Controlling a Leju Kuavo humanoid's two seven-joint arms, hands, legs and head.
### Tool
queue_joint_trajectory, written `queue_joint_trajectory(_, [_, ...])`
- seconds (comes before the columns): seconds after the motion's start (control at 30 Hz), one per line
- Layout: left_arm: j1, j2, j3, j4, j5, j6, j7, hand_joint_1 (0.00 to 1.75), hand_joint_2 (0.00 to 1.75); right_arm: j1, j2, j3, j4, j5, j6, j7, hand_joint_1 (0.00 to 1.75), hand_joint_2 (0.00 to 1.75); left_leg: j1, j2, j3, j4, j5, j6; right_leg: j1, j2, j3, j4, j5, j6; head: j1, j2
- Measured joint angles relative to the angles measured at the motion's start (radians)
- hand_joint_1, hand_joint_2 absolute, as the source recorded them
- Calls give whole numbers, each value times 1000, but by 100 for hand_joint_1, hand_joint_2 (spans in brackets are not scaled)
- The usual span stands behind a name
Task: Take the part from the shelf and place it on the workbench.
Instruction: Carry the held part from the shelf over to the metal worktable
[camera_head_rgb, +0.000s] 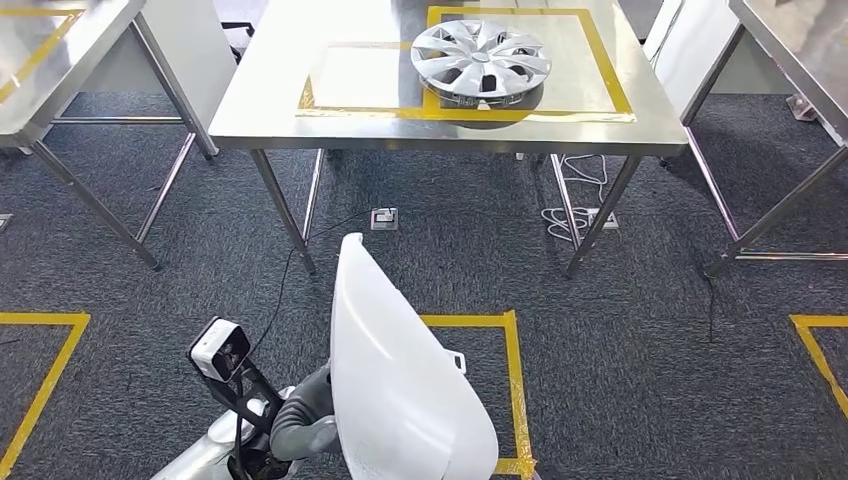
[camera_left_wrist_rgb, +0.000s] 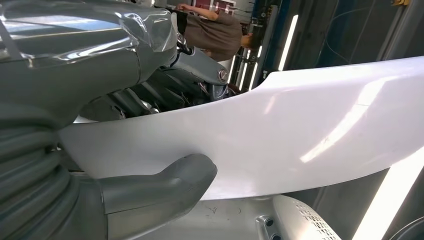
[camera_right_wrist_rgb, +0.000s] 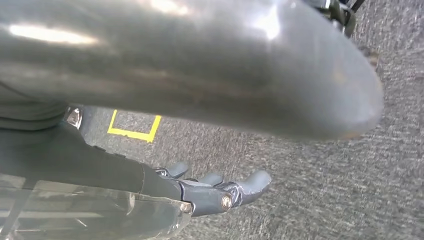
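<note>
The part is a large, glossy white curved panel (camera_head_rgb: 400, 380) standing upright low in the head view, over the carpet. My left hand (camera_head_rgb: 300, 420) grips it at its lower left edge. In the left wrist view the thumb (camera_left_wrist_rgb: 160, 185) presses one face of the panel (camera_left_wrist_rgb: 300, 130), with the dark fingers behind it. The steel workbench (camera_head_rgb: 280, 120) stands ahead, a step or two away, with a yellow tape rectangle (camera_head_rgb: 612, 80) on top and a silver hubcap (camera_head_rgb: 480, 58) inside it. My right hand (camera_right_wrist_rgb: 215, 192) hangs over the carpet, fingers stretched out, holding nothing.
More steel tables stand at the far left (camera_head_rgb: 60, 60) and far right (camera_head_rgb: 800, 50). Yellow tape squares (camera_head_rgb: 512, 350) mark the grey carpet. A floor socket (camera_head_rgb: 384, 218) and white cables (camera_head_rgb: 570, 200) lie under the workbench. A person (camera_left_wrist_rgb: 215, 30) stands in the background of the left wrist view.
</note>
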Motion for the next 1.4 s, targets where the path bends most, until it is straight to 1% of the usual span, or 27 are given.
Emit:
queue_joint_trajectory(0.03, [1, 1, 0, 2, 0, 0, -1, 175, 175, 1, 1, 0, 0, 0, -1, 0, 0, 0, 11, 2, -17, 21, 8, -10, -5, 0, 10, 0, -9, 5, 0, 0])
queue_joint_trajectory(0.07, [1, 2, 0, 2, 0, 0, -2, 175, 175, 2, 2, 0, 0, 0, -2, 0, 0, 0, 21, 5, -15, 6, 33, -20, -11, 1, 21, 0, -17, 12, 0, 0])
queue_joint_trajectory(0.13, [2, 4, 0, 3, -3, 0, -4, 175, 175, 3, 2, 0, 0, 0, -3, 0, 0, 0, 38, 13, 39, -116, 111, -39, -22, 2, 47, 0, -37, 29, 0, 0])
queue_joint_trajectory(0.17, [1, 4, 1, 3, -6, -1, -6, 175, 175, 2, 1, 0, 0, 0, -3, 0, 0, 0, 39, 16, 70, -176, 131, -44, -24, 2, 55, -1, -47, 38, -1, 0])
queue_joint_trajectory(0.2, [1, 5, 1, 3, -9, -1, -7, 175, 175, 0, 1, 0, 0, 0, -4, 0, 0, 0, 38, 19, 95, -221, 135, -42, -24, 2, 59, -2, -55, 48, -2, 0])
queue_joint_trajectory(0.23, [2, 5, 1, 3, -10, -1, -8, 175, 175, -1, 0, 0, 0, 1, -4, 0, 0, 0, 35, 19, 106, -238, 123, -35, -22, 1, 63, -4, -59, 57, -2, 0])
queue_joint_trajectory(0.33, [3, 5, 3, 2, -12, -1, -11, 175, 175, -2, 2, 0, 0, 1, -5, 0, 0, 0, 31, 14, 127, -256, 95, 1, -22, -2, 73, 7, -57, 78, -1, 0])
queue_joint_trajectory(0.37, [3, 5, 4, 2, -12, -1, -11, 175, 175, -3, 3, 0, 0, 1, -5, 0, 0, 0, 30, 13, 138, -260, 89, 11, -23, -2, 57, 37, -58, 79, 1, 0])
queue_joint_trajectory(0.43, [3, 4, 5, 1, -12, -1, -11, 175, 175, -7, 3, 0, 0, 1, -5, 0, 0, 0, 28, 11, 157, -264, 75, 29, -23, -2, -20, 157, -80, 72, 4, 0])
queue_joint_trajectory(0.5, [5, 4, 6, 2, -12, -1, -11, 175, 175, -5, 2, 0, 0, 1, -5, 0, 0, 0, 23, 6, 174, -265, 58, 37, -19, -1, -115, 275, -120, 63, 4, 0])
queue_joint_trajectory(0.53, [7, 4, 6, 2, -12, -1, -11, 175, 175, -3, 2, 0, 1, 1, -5, 0, 0, 0, 21, 3, 185, -265, 49, 37, -18, -1, -147, 296, -132, 62, 4, 0])
queue_joint_trajectory(0.57, [8, 4, 7, 2, -12, -1, -11, 175, 175, 0, 1, 0, 1, 1, -5, 0, 0, 0, 20, 0, 198, -265, 40, 37, -17, -1, -162, 283, -126, 66, 4, 0])
queue_joint_trajectory(0.6, [8, 4, 7, 2, -13, -1, -11, 175, 175, 2, 1, 0, 1, 1, -5, 0, 0, 0, 19, -3, 213, -265, 30, 35, -16, -1, -164, 237, -98, 73, 4, 0])
queue_joint_trajectory(0.67, [9, 4, 7, 3, -13, -1, -11, 175, 175, 5, -1, 0, 2, 1, -5, 0, 0, 0, 17, -4, 240, -263, 8, 28, -13, -2, -152, 107, 9, 86, 4, 0])
queue_joint_trajectory(0.73, [11, 4, 7, 6, -16, -1, -11, 175, 175, 6, -2, 0, 3, 2, -5, 1, 0, 0, 14, -6, 253, -260, -11, 16, -6, -1, -140, 38, 86, 75, 4, 0])
queue_joint_trajectory(0.8, [11, 4, 9, 7, -19, -1, -12, 175, 175, 3, -2, 0, 3, 2, -6, 3, 0, 0, 13, -7, 258, -259, -20, 6, -3, 1, -131, 34, 92, 53, 3, 0])
queue_joint_trajectory(0.87, [6, 4, 11, 8, -22, -1, -13, 175, 175, -3, -2, 0, 3, 3, -6, 8, 0, 0, 15, -2, 250, -233, -29, -1, -10, 3, -118, 28, 86, 43, 2, 0])
queue_joint_trajectory(0.93, [2, 4, 13, 10, -23, 0, -13, 175, 175, -12, -2, 0, 3, 5, -6, 14, 0, 0, 19, 3, 200, -142, -60, -11, -15, 6, -103, 24, 79, 31, 1, 0])
queue_joint_trajectory(1.0, [1, 5, 13, 12, -23, 0, -13, 175, 175, -18, -2, 0, 3, 5, -6, 18, 0, 0, 22, 4, 120, -25, -102, -21, -13, 7, -93, 23, 70, 21, 1, 0])
queue_joint_trajectory(1.03, [1, 5, 13, 14, -23, 0, -13, 175, 175, -19, -2, 0, 3, 5, -6, 20, 0, 0, 23, 4, 89, 7, -106, -24, -12, 7, -89, 24, 65, 19, 0, 0])
queue_joint_trajectory(1.07, [1, 5, 13, 15, -23, 0, -13, 175, 175, -19, -2, 0, 3, 5, -8, 21, 0, 0, 23, 4, 73, 6, -90, -24, -11, 8, -83, 24, 61, 18, 0, 0])
queue_joint_trajectory(1.1, [0, 4, 13, 16, -23, 0, -13, 175, 175, -20, -1, 0, 3, 4, -10, 22, 0, 0, 23, 4, 76, -30, -53, -23, -10, 10, -75, 24, 56, 19, 0, 0])
queue_joint_trajectory(1.17, [-4, 2, 13, 18, -20, -1, -10, 175, 175, -23, 1, -2, 3, 1, -16, 25, 0, 0, 21, 5, 113, -153, 39, -12, -8, 13, -58, 23, 46, 23, 1, 0])
queue_joint_trajectory(1.2, [-7, 0, 12, 18, -17, 0, -7, 175, 175, -25, 3, -4, 3, 0, -18, 27, 0, 0, 18, 6, 129, -207, 63, -6, -6, 14, -54, 22, 43, 25, 1, 0])
queue_joint_trajectory(1.23, [-10, -2, 12, 18, -14, 0, -4, 175, 175, -27, 4, -7, 3, -1, -19, 28, 0, 0, 15, 6, 140, -238, 75, 2, -4, 15, -54, 21, 41, 29, 1, 0])
queue_joint_trajectory(1.3, [-16, -6, 11, 19, -9, 1, 2, 175, 175, -28, 6, -12, 3, -3, -18, 29, 0, 0, 9, 6, 147, -256, 71, 14, 0, 15, -54, 18, 38, 39, 0, 0])
queue_joint_trajectory(1.4, [-19, -13, 10, 19, -7, 1, 7, 175, 175, -26, 6, -16, 3, -6, -13, 28, 0, 0, 16, 7, 167, -278, 87, 31, 0, 11, -70, 52, 17, 47, 1, 0])
